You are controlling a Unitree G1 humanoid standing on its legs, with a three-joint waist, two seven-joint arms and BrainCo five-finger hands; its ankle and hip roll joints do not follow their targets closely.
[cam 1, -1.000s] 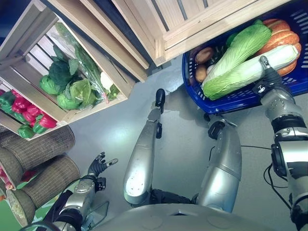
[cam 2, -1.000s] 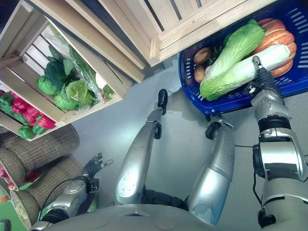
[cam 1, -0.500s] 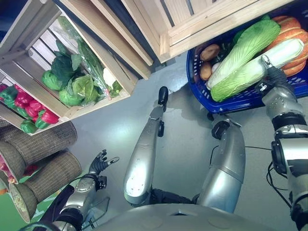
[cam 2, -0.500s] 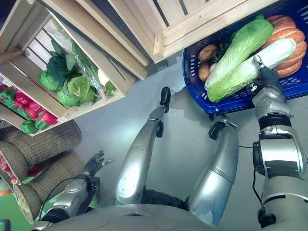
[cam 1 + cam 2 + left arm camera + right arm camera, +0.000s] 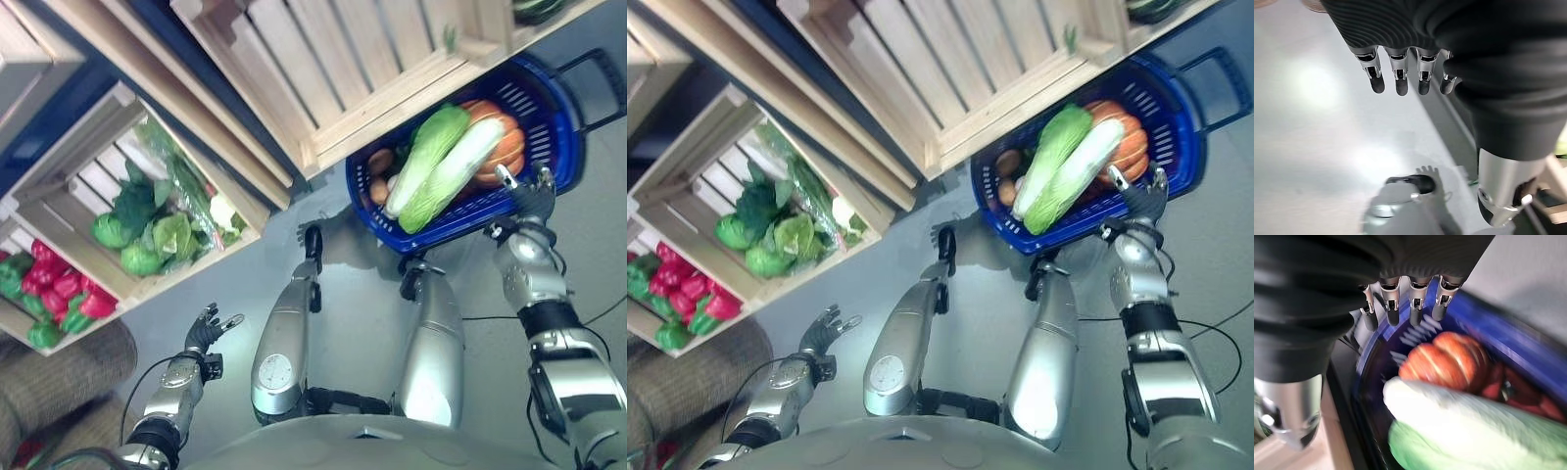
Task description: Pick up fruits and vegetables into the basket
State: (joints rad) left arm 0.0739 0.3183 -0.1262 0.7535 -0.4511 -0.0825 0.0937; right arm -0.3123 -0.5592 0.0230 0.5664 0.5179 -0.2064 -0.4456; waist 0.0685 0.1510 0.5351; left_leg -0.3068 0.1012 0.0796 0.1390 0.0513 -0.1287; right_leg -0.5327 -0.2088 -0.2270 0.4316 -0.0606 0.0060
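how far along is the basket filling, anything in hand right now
Partly done: the blue basket already holds two napa cabbages, a pumpkin and potatoes. Nothing is in hand: the right hand hovers open at the basket's rim, the left hand open, low over the floor. Left: greens and peppers in the crates.

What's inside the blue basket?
The blue basket holds two long pale green cabbages lying side by side on top, an orange pumpkin partly under them, and brown potatoes beside them. Whatever sits beneath the cabbages is covered.
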